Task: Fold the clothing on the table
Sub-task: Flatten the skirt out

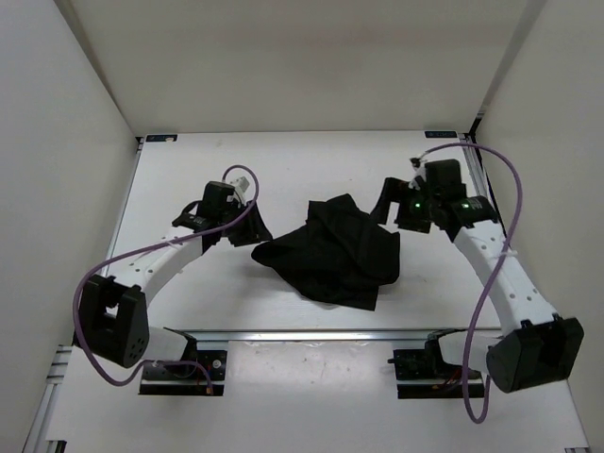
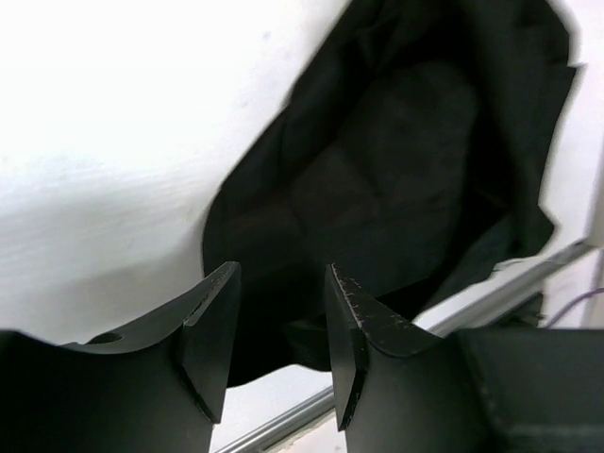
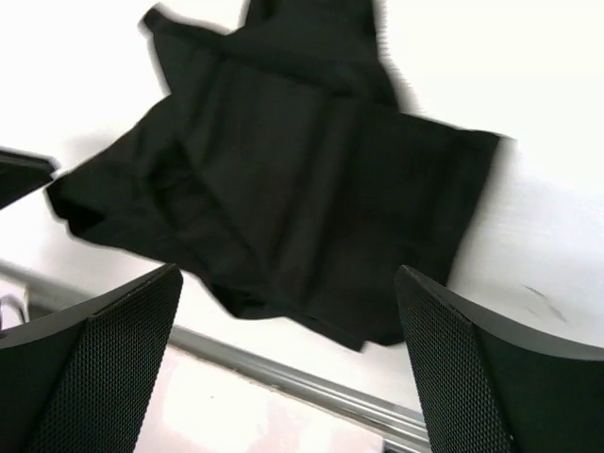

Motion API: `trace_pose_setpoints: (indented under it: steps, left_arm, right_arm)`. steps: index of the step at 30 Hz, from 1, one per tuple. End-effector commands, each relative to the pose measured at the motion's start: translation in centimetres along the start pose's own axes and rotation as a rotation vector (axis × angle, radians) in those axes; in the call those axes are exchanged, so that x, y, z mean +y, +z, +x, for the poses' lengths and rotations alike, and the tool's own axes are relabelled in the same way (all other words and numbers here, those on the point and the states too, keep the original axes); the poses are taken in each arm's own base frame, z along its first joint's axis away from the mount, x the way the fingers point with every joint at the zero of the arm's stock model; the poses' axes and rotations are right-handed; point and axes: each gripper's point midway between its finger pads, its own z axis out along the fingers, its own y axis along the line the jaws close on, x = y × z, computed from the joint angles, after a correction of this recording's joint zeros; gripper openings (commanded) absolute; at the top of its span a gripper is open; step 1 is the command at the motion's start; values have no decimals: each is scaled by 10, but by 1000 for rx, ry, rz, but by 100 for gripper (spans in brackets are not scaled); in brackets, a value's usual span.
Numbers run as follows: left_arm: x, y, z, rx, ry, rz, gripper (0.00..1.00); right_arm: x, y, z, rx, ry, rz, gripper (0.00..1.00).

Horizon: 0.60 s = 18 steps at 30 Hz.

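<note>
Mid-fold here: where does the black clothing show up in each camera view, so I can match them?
Top external: clothing in the middle of the table, between the two arms.
Left wrist: clothing fills the upper right.
Right wrist: clothing spreads across the centre.
Shared landmark: the aluminium rail just past the clothing's near edge.

Bright, even light blows out the table (image 2: pixel 113 142) in wrist views; clothing (image 3: pixel 283 189) edges seem slightly blurred

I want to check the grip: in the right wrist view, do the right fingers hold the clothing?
No: the right fingers stand wide apart, empty, and the clothing lies beyond them.
</note>
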Motion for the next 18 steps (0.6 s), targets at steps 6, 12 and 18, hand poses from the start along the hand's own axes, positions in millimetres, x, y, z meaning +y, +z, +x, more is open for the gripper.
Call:
trace_pose_setpoints:
  steps: [6, 12, 18]
  left_arm:
    - [45, -19, 17, -38, 50, -177, 56]
    - [14, -29, 16, -43, 82, -79, 57]
    - [7, -48, 25, -32, 57, -45, 59]
  right_arm:
    - [71, 55, 30, 168, -97, -189, 100]
    - [74, 55, 25, 164, -106, -195, 99]
    - [69, 57, 29, 185, -97, -177, 99]
